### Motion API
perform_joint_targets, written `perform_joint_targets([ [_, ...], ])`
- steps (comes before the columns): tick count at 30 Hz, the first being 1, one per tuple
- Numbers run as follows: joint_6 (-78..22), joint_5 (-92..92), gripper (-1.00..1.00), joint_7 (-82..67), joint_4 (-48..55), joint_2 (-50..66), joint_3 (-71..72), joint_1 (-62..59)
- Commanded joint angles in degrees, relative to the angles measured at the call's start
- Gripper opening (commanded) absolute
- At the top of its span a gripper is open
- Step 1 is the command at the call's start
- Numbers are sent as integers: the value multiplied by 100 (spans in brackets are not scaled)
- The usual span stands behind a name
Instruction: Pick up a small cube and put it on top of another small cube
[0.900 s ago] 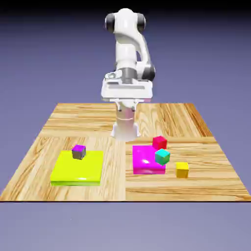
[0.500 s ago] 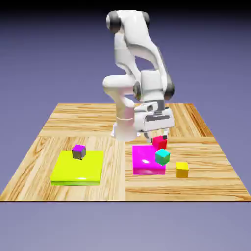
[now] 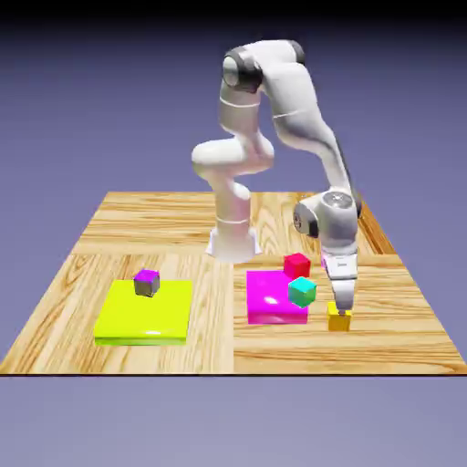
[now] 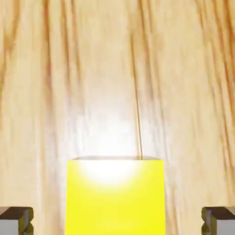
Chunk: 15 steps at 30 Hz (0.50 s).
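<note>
We have the gripper (image 3: 340,308) pointing straight down over the yellow cube (image 3: 339,317), which sits on the bare worktop (image 3: 137,223) toward the exterior view's right, just beside the magenta slab (image 3: 269,296) and apart from everything else. That isolation is likely why this cube suits us as the one to lift: nothing crowds its sides, so the jaws can drop around it freely. In the hand view the cube (image 4: 114,195) fills the lower middle, with a grey fingertip at each bottom corner, one at the left (image 4: 16,219) and one at the right (image 4: 218,219), each standing clear of the cube's face with wood showing in the gap. So our jaws are wide, holding nothing, and straddle the cube evenly; we judge this centring is deliberate, so that both pads meet the flat sides together and the cube does not twist or skid when we close. The cube rests flat and square to the fingers, which should make it an easy pinch. Likely targets are the teal cube (image 3: 302,291) on the magenta slab, the red cube (image 3: 296,265) behind it, or the purple-topped cube (image 3: 146,282) on the yellow-green slab (image 3: 146,313). Whether the tips are low enough yet to grip we cannot tell for sure.
</note>
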Motion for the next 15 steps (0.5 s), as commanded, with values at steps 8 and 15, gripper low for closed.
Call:
perform_joint_targets([
  [8,-445,144,-100,-89,-142,-586,207,-201],
  [15,-1482,236,-100,118,-279,-1987,-613,162],
])
